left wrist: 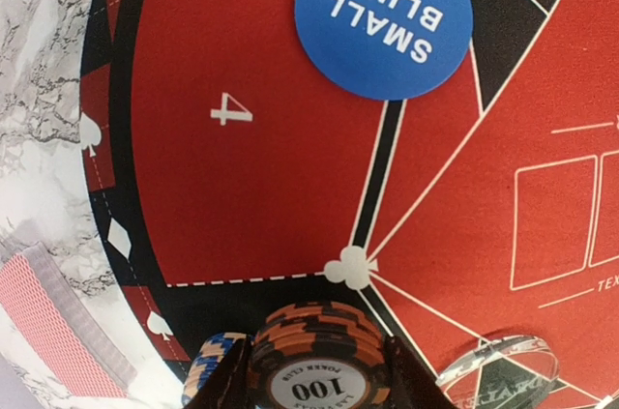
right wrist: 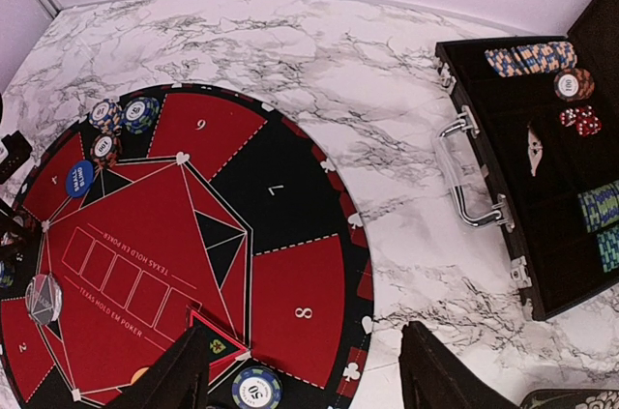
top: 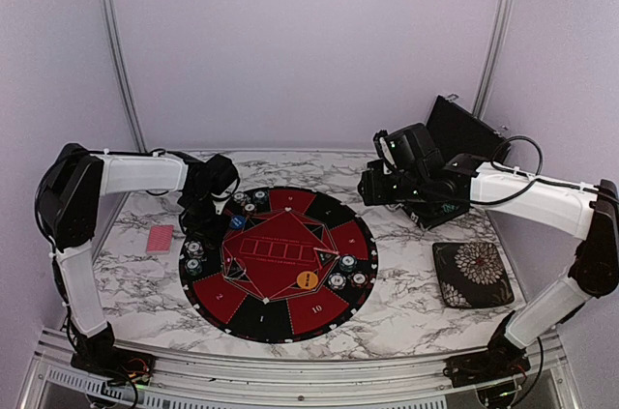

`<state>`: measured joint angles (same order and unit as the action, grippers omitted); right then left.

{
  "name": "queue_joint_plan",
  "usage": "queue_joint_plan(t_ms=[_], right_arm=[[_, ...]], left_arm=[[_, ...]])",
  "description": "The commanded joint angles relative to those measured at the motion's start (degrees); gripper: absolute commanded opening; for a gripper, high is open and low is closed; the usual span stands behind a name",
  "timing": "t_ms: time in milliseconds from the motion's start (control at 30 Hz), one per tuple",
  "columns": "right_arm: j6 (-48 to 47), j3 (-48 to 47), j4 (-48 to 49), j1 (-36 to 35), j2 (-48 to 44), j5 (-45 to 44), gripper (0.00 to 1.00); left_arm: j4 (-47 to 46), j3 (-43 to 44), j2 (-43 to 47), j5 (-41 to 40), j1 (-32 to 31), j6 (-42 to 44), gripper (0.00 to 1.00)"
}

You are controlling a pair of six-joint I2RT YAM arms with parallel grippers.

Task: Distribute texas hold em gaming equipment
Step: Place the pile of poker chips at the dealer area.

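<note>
The round red-and-black poker mat (top: pixel 290 264) lies mid-table. My left gripper (top: pixel 200 223) is low over its left edge. In the left wrist view its jaws (left wrist: pixel 314 375) are shut on a stack of orange-and-black "100" chips (left wrist: pixel 319 336). A blue-and-orange stack (left wrist: pixel 205 370) stands just left of it, and the blue "SMALL BLIND" disc (left wrist: pixel 384 17) lies beyond. My right gripper (top: pixel 372 187) hangs open and empty (right wrist: pixel 305 380) above the mat's right side, near a blue "50" chip (right wrist: pixel 256 392). A pink-backed card deck (top: pixel 160 238) lies left of the mat, and an orange disc (top: pixel 307 280) lies on the mat.
The open black case (right wrist: pixel 542 158), with chips in its slots, stands at the back right. The flower-patterned tray (top: pixel 472 274) lies right of the mat. More chip stacks (top: pixel 250 201) sit at the mat's far edge and its right side (top: pixel 343 276).
</note>
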<state>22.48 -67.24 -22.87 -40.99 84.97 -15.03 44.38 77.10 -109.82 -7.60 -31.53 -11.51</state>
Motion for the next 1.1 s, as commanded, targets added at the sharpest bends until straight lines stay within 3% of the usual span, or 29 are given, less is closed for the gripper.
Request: queue_joint_plan(t_ms=[0, 700, 1067], right_arm=[[0.7, -1.9, 0.3, 0.4, 0.5, 0.2, 0.65], [0.8, -2.2, -0.3, 0.4, 0.5, 0.1, 0.65], [1.0, -2.0, -0.5, 0.4, 0.2, 0.0, 0.65]], left_arm=[[-0.2, 1.8, -1.4, -0.4, 0.7, 1.4, 0.3], [-1.4, 2.1, -3.5, 0.7, 2.1, 2.6, 0.31], [-1.4, 1.9, -3.9, 1.3, 2.1, 3.0, 0.36]])
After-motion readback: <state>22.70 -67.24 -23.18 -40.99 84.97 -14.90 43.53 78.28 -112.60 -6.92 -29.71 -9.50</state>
